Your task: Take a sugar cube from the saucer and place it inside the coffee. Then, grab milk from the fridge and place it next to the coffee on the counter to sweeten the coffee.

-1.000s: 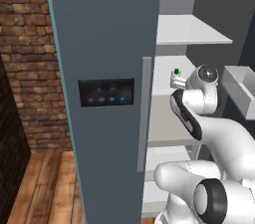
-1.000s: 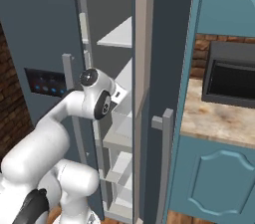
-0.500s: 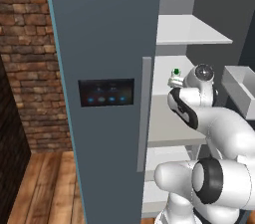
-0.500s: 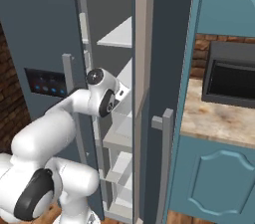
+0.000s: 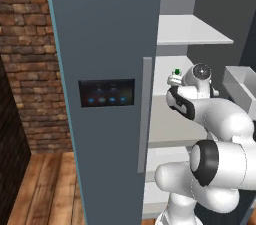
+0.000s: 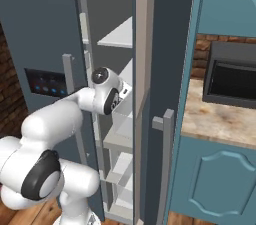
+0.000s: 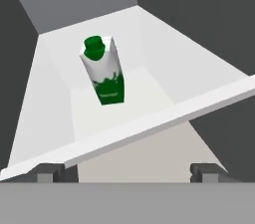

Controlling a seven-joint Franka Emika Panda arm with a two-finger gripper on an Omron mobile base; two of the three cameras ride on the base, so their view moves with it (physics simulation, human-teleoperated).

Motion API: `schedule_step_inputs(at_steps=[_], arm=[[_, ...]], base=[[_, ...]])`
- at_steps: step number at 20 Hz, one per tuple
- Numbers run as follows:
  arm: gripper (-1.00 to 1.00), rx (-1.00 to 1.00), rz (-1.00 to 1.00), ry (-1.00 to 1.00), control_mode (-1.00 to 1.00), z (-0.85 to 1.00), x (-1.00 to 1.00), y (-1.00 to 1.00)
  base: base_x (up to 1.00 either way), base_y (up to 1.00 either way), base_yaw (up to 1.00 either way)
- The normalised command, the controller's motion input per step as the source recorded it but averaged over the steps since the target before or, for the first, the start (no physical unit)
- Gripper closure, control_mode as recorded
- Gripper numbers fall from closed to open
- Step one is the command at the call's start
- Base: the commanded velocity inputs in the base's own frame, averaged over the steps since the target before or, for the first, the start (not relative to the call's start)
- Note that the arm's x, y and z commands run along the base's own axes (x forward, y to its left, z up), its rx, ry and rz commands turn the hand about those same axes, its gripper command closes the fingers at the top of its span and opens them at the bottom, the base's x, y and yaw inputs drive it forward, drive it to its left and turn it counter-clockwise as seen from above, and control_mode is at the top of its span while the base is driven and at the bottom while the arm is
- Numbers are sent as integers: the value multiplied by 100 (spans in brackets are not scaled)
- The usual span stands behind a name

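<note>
Gripper [image 7: 127, 172]: jaws fully apart, nothing between them; the two dark fingertips [image 7: 50, 172] sit at the bottom of the hand view, just short of the near lip of a white fridge shelf [image 7: 149, 123].

Step in hand, as I judge it: reach for the milk [image 7: 103, 71] inside the fridge [image 5: 107, 44].

The carton stands alone toward the front of that shelf, well apart from the fingertips, green cap up; it looks tilted, but the hand camera may be rolled, so true lean cannot be told. It sits left of the gripper's centreline.

To do it well: shift left to centre the carton between the jaws, clear the shelf lip on the way in, advance until the fingers straddle the body below the peaked top, then close.

In the way: the shelf lip; the shelf above [image 5: 192, 31] limits headroom; the door bin [image 5: 240, 86] crowds the right side.

Surroundings: the touch panel [image 5: 106, 93] and long handle [image 5: 145, 114] are on the closed door at left. The counter [image 6: 220, 119] lies right of the fridge, with a dark appliance [image 6: 232, 76] on it.
</note>
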Motion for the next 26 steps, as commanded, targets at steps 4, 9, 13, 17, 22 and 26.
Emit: schedule_step_inputs(at_steps=[4, 9, 13, 17, 22, 26], arm=[[-100, 0, 0, -4, -100, -8, 16, -16], [-100, -4, 1, -10, -100, 0, 12, -1], [-100, -6, 1, -10, -100, 0, 12, 0], [-100, -3, 2, -9, -100, 0, 8, 0], [-100, -2, 2, -8, -100, 0, 12, 0], [-100, 0, 2, -5, -100, 0, 14, 0]], base=[[0, 0, 0], [0, 0, 0], [0, 0, 0], [0, 0, 0], [0, 0, 0], [0, 0, 0]])
